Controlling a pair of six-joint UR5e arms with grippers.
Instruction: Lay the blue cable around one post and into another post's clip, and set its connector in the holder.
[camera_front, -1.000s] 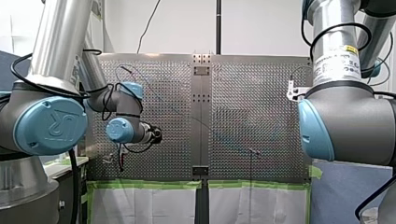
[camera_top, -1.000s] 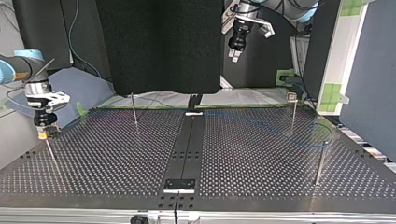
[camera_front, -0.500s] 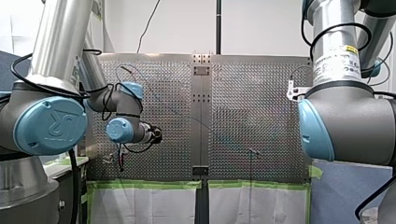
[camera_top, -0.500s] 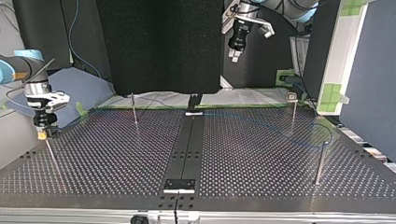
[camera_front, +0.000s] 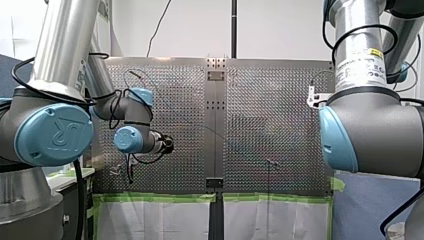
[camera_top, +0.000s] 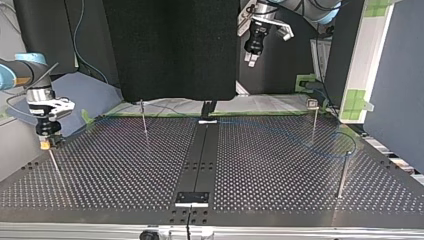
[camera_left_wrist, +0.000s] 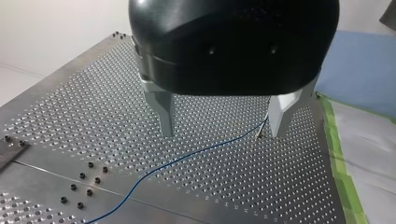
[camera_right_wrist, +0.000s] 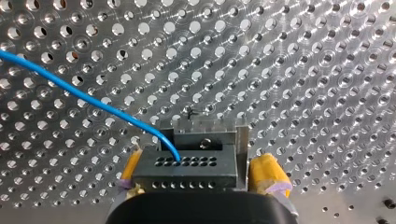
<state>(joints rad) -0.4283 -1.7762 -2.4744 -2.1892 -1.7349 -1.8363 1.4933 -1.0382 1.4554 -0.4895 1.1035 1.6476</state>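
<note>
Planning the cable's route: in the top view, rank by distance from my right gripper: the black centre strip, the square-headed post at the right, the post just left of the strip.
1. Post just left of the strip, toward the view's left, nearest my right gripper.
2. Black centre strip, mid-table.
3. Square-headed post, at the view's right, farthest.
</note>
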